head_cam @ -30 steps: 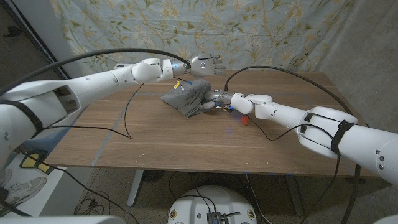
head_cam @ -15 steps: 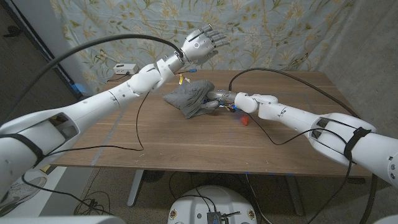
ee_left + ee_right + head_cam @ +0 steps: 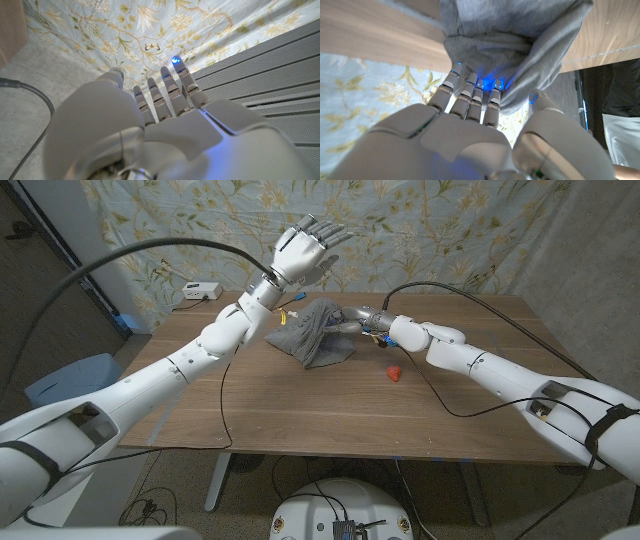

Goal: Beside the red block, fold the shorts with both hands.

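Grey shorts (image 3: 314, 336) lie bunched at the back middle of the wooden table (image 3: 300, 415); one edge of them is drawn up toward my right hand (image 3: 362, 320). That hand pinches the grey cloth (image 3: 510, 35) between thumb and fingers (image 3: 470, 95). A small red block (image 3: 394, 372) sits on the table to the right of the shorts, below my right forearm. My left hand (image 3: 303, 250) is raised high above the shorts in front of the floral curtain, fingers spread and holding nothing. In the left wrist view, my left hand (image 3: 165, 125) reaches toward the curtain with straight fingers.
A white box (image 3: 202, 290) stands at the table's back left corner. Small yellow items (image 3: 289, 311) hang by my wrists. Black cables (image 3: 215, 370) trail across the table on both sides. A blue bin (image 3: 70, 377) stands on the floor at the left.
My left hand has risen up toward the curtain. My right hand has pulled back and up, drawing the shorts' edge with it.
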### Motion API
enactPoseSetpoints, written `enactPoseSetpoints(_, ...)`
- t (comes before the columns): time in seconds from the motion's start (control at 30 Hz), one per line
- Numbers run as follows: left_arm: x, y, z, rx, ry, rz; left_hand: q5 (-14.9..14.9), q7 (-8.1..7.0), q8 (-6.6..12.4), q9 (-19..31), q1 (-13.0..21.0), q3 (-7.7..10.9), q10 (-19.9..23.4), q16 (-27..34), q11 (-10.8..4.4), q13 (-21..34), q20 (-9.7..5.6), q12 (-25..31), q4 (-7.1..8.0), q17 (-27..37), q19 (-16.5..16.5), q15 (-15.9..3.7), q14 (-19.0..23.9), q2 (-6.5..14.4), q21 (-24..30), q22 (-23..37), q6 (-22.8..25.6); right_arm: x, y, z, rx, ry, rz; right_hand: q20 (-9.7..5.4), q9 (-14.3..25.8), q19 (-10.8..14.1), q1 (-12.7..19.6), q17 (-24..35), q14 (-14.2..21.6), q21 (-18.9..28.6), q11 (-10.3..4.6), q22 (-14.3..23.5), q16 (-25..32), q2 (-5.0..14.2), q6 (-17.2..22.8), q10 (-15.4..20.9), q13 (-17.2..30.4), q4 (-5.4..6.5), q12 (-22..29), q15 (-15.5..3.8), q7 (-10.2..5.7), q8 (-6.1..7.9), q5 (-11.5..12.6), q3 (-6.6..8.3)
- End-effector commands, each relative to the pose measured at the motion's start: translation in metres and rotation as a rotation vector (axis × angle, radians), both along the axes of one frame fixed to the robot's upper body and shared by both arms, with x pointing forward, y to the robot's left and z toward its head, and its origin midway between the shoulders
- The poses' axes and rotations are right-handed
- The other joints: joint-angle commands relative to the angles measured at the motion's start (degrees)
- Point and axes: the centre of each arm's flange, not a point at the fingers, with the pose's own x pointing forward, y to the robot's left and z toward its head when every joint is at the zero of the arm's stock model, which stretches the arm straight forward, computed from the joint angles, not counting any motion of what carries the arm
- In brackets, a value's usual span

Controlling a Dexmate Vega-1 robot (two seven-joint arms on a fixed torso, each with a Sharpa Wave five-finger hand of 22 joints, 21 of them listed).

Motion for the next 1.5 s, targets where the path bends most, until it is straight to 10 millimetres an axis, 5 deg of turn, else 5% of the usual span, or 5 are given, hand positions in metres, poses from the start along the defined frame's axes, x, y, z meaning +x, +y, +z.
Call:
enactPoseSetpoints(0.03, -0.012, 0.029, -0.020, -0.164, 0.038, -0.026, -0.22, 0.32, 0.19, 0.02, -0.40, 0.05, 0.42, -0.31, 0.00, 0.19, 0.32, -0.03, 0.10, 0.09, -0.34, -3.87, -0.18, -0.18, -0.32, 0.12, 0.21, -0.036, -0.040, 0.034, 0.115, -0.136, -0.112, 0.29, 0.17, -0.13, 1.49, -0.21, -0.07, -0.11, -0.11, 0.05, -0.12, 0.38, 0.38, 0.51, -0.02, -1.23, 0.29, -0.82, 0.13, 0.40, 0.69, 0.82)
enactPoseSetpoints(0.4, -0.017, 0.059, -0.035, -0.352, 0.149, -0.081, -0.52, 0.99, -0.20, -0.04, -1.22, 0.13, -0.41, -0.67, 0.76, 0.18, 1.37, -0.52, -0.23, -0.03, -1.14, -3.30, -1.03, -0.59, -1.24, 0.22, -0.34, -0.057, -0.031, 0.039, 0.206, -0.245, -0.174, 0.43, 0.20, -1.88, 3.75, -0.30, -3.28, -0.91, -1.53, 0.07, -0.57, 2.92, -1.50, -1.63, -0.05, -3.30, -0.27, -0.92, -0.78, -0.03, 0.38, 1.46)
enactPoseSetpoints(1.03, -0.023, 0.121, -0.067, -0.685, 0.414, -0.258, -0.73, 2.60, -0.47, -0.13, -3.41, 0.36, 0.33, -0.93, 2.39, 0.22, 3.79, -0.44, -0.38, 0.00, -4.36, -0.50, -2.58, -0.38, -3.52, 0.47, -0.85, -0.039, 0.045, 0.028, 0.041, -0.034, -0.210, 1.96, 0.38, -8.99, -0.54, 0.08, -8.85, -2.87, -0.72, 0.21, -0.83, 0.01, -1.80, -2.18, 0.35, -3.03, 0.47, 0.18, 0.22, 0.32, -0.94, -3.30)
enactPoseSetpoints(1.5, -0.026, 0.159, -0.083, -0.854, 0.579, -0.322, -0.60, 5.14, 0.61, -0.18, -6.43, 0.23, 3.28, -0.56, 4.04, 0.32, 5.96, 0.43, -0.04, 0.06, -6.09, 1.94, -2.94, 0.01, -5.11, 0.72, 3.19, -0.010, 0.078, 0.026, -0.084, -0.113, -0.401, 2.49, 0.53, -11.54, -2.17, 0.61, -6.04, -2.83, -0.38, 0.21, 0.91, -1.89, -4.21, -1.28, 1.16, -3.26, 1.98, -0.76, 0.68, 0.10, -0.67, -5.45)
